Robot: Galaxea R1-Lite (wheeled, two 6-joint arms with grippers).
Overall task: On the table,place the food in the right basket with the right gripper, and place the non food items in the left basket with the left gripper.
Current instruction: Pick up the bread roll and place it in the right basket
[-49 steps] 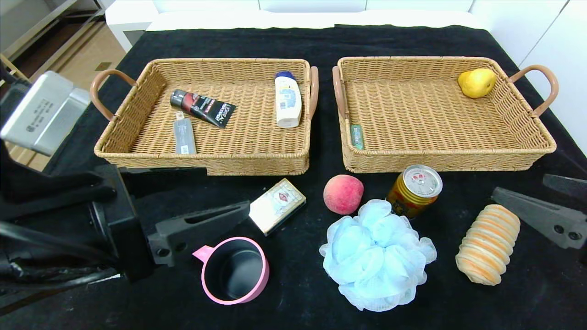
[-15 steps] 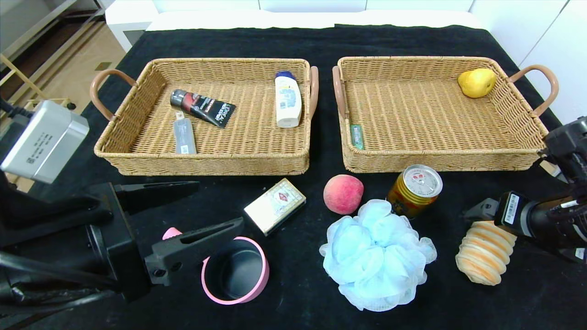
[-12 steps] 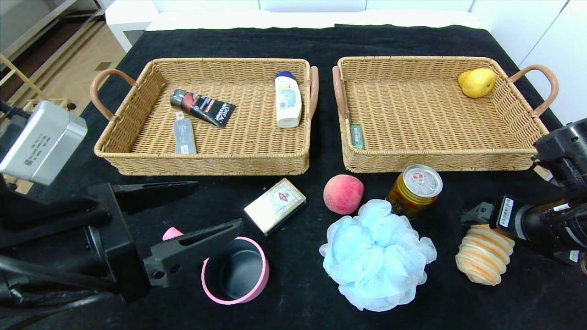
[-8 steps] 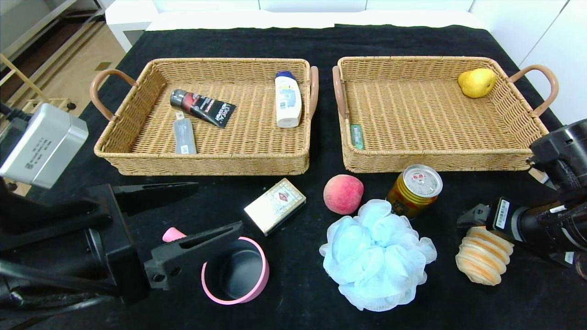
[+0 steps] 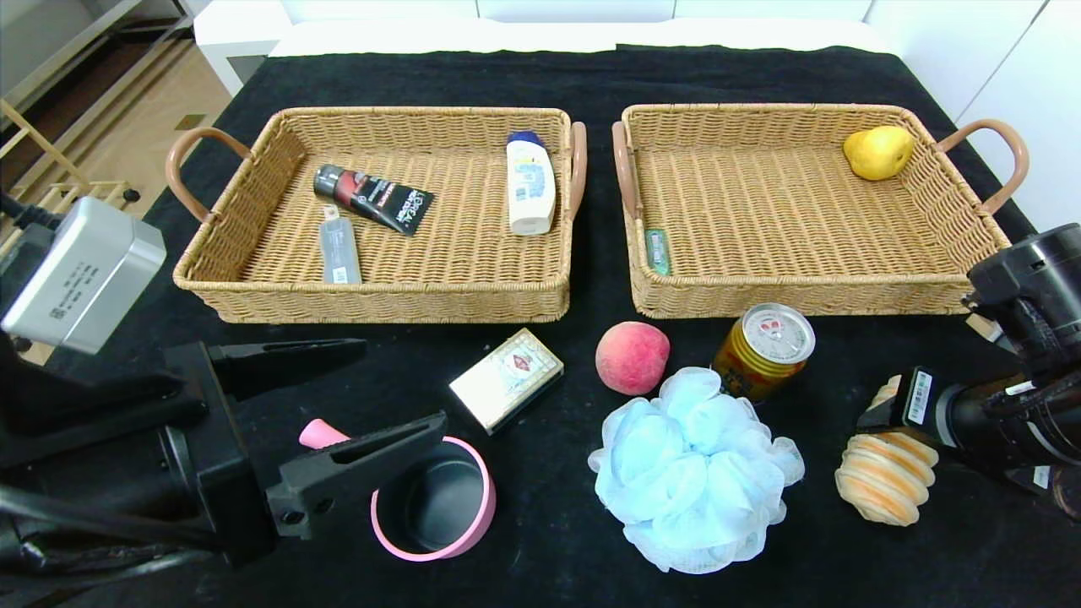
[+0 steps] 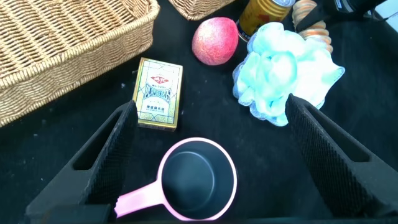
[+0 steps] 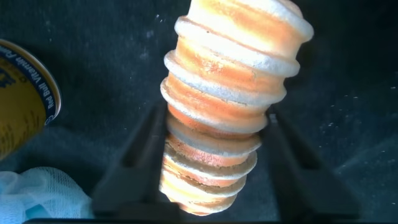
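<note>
Table [image 5: 540, 76]: black cloth, two wicker baskets side by side toward the far edge, loose items along the near half.

Right gripper [image 7: 211, 134]: low over the table near its right edge, both fingers [image 7: 134, 155] pressed against the sides of the striped roll [image 5: 885, 473], clamped on its middle; one end of the roll tips up off the cloth. Seen from the head, the arm covers the roll's middle.

Left gripper [image 6: 211, 155]: fingers spread wide, hovering over the pink saucepan [image 5: 426, 498] near the table's front-left area; one finger [image 5: 355, 460] crosses the pan's rim and handle from the head view. Nothing held.

Card box [image 5: 507, 378]: flat on the cloth, just in front of the left basket [image 5: 372, 300].

Peach [image 5: 632, 357]: in front of the gap between the baskets, just short of the blue pouf [image 5: 694, 469].

Gold can [image 5: 763, 350]: upright, close before the right basket [image 5: 811, 295], against the pouf's far edge.

Left basket contents: black tube [image 5: 373, 198], clear small bottle [image 5: 339, 247], white bottle [image 5: 530, 181].

Right basket contents: yellow pear [image 5: 878, 152] in the far-right corner, green packet [image 5: 657, 251] along the left wall.
</note>
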